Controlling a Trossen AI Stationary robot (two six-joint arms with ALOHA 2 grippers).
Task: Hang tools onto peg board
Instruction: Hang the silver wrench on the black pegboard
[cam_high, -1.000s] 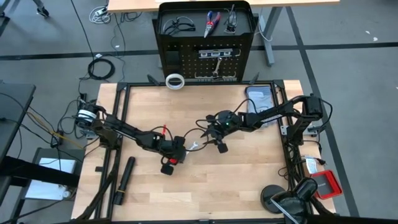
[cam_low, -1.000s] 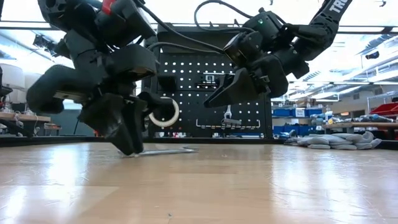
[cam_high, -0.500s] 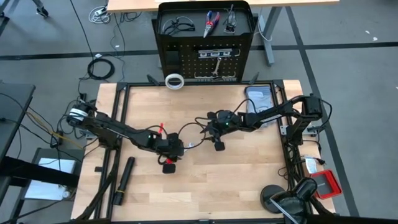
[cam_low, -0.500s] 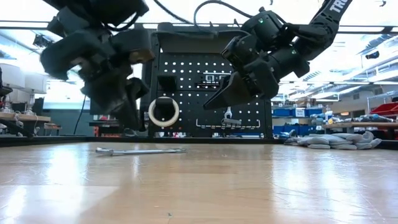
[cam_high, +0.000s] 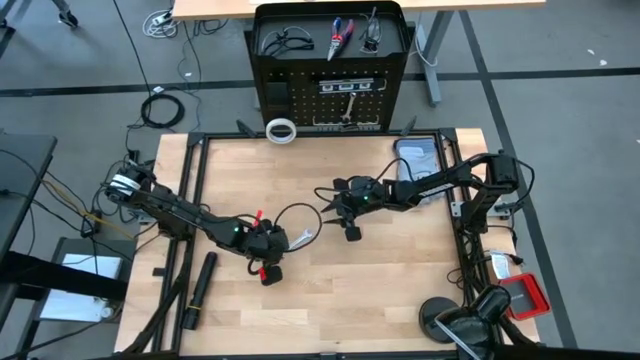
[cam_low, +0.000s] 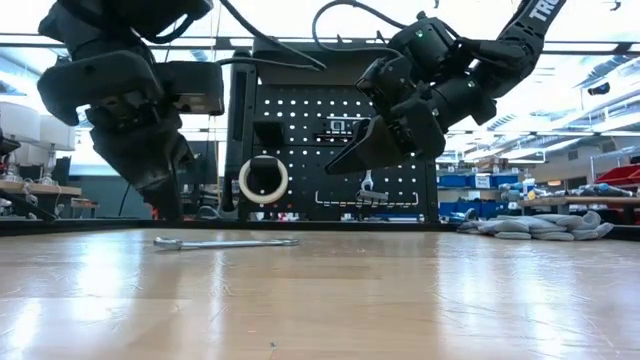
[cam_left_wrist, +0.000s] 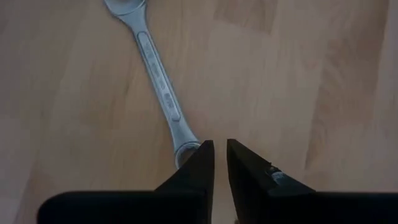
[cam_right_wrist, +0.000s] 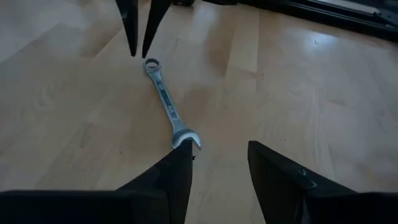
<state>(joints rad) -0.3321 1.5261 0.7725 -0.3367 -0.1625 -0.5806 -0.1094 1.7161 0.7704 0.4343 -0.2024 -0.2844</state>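
Observation:
A silver wrench (cam_high: 300, 238) lies flat on the wooden table (cam_high: 400, 290), midway between my two grippers; it also shows in the low view (cam_low: 225, 242). My left gripper (cam_left_wrist: 221, 162) hovers above the wrench's ring end (cam_right_wrist: 152, 64), its fingers a narrow gap apart and empty. My right gripper (cam_right_wrist: 217, 155) is part open and empty, raised above the wrench's open-jaw end (cam_right_wrist: 186, 140). The black peg board (cam_high: 330, 60) stands beyond the far edge. On it hang a white tape ring (cam_low: 263, 180) and a second wrench (cam_low: 367, 185); pliers and glasses lie in the tray on top.
A long black cylinder (cam_high: 198, 290) lies on the table near its left edge. Grey gloves lie at the far right corner. The near half of the table is bare wood.
My left gripper has come off the wrench's end, risen from the table and drawn back toward the table's left edge. The wrench stays lying flat on the table.

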